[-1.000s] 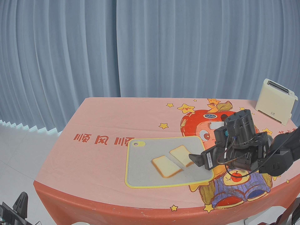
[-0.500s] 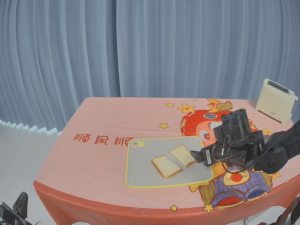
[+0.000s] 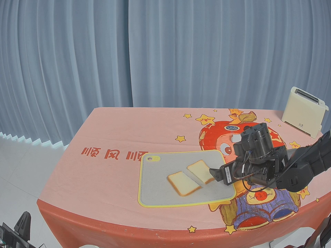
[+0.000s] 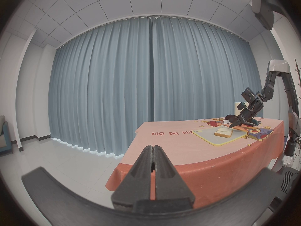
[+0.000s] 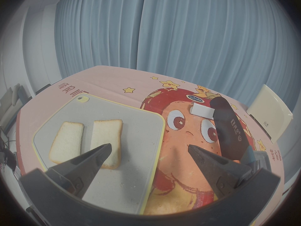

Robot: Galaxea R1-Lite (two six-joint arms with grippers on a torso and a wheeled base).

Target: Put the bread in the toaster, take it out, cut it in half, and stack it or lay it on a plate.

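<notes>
The two bread halves (image 3: 184,183) lie side by side on the cutting board (image 3: 155,193) (cut already, I think), the right tool (image 5: 149,148) hangs just beside the board, spread apart, likely to grab one, and the left tool (image 4: 153,151) sits far from it, pinched together.

pale golden-crusted bread halves (image 3: 189,177), grey yellow-rimmed cutting board (image 3: 155,190), cream toaster (image 3: 304,111), pink cartoon-print tablecloth (image 3: 120,135)

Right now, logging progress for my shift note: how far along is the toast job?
Done: the left half and right half lie cut apart on the cutting board, with the knife laid aside. In hand: the open right gripper hovers by the right half. Left: stacking or plating them.
</notes>
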